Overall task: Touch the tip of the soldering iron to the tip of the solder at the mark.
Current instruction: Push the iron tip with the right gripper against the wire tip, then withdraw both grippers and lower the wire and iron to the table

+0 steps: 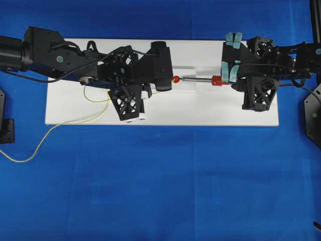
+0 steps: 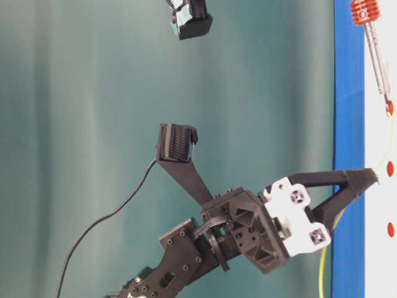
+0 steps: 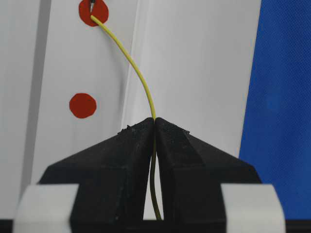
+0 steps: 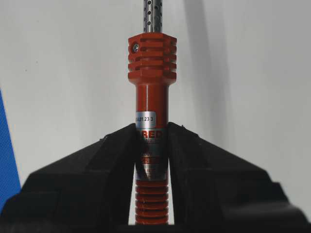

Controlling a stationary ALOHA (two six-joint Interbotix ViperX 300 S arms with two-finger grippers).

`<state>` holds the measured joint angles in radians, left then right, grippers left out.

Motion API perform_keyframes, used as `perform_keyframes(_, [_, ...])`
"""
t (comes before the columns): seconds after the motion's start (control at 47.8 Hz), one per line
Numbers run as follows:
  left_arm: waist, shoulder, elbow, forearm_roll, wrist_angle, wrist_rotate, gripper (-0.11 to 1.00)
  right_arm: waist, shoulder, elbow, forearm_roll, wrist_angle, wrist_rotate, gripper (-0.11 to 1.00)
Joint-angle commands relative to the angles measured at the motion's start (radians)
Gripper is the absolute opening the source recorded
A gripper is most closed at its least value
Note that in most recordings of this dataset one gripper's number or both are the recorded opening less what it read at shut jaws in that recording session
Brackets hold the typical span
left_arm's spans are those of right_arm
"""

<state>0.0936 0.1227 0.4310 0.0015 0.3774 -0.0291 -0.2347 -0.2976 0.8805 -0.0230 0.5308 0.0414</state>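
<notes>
Contact step in hand, right at the upper red mark. Left tool pinched fully shut on the solder, yellow wire arching up from the fingertips to that mark. Right tool clamped tight on the soldering iron, gripping the red handle just below the ribbed collar, perforated shaft running straight ahead.

From the left wrist view: dark iron point sitting on the mark, yellow wire end meeting it there, apparently touching, though too small to say for certain. From overhead: iron lying level across the white board, point at the mark just beside the left tool. From table level: iron reaching down to the same mark, two further red dots beyond it along the board, well clear of both tips.

Loose solder trailing off the board onto the blue surface, away from the mark.

Judged near the finish: tips together or a hair apart. Next call, likely: hold both grips firm, no wrist wobble, and if any gap remains, a very slight nudge of the wire end into the iron point without sliding off the mark. Springy wire, so a gentle push only.
</notes>
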Motion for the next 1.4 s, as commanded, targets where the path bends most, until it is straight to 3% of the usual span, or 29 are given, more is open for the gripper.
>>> perform_keyframes(0.0, [0.000,-0.014,-0.028,0.002,-0.002,0.000,0.02,-0.005,-0.006,-0.028,-0.003,-0.006,-0.002,0.06])
perform_keyframes(1.066, [0.002,-0.015,-0.028,0.002,-0.002,0.000,0.02,-0.003,-0.006,-0.028,-0.003,-0.006,-0.002,0.06])
perform_keyframes(1.38, [0.000,-0.132,0.002,0.002,0.069,0.002,0.02,-0.003,-0.006,-0.028,-0.003,-0.008,-0.002,0.06])
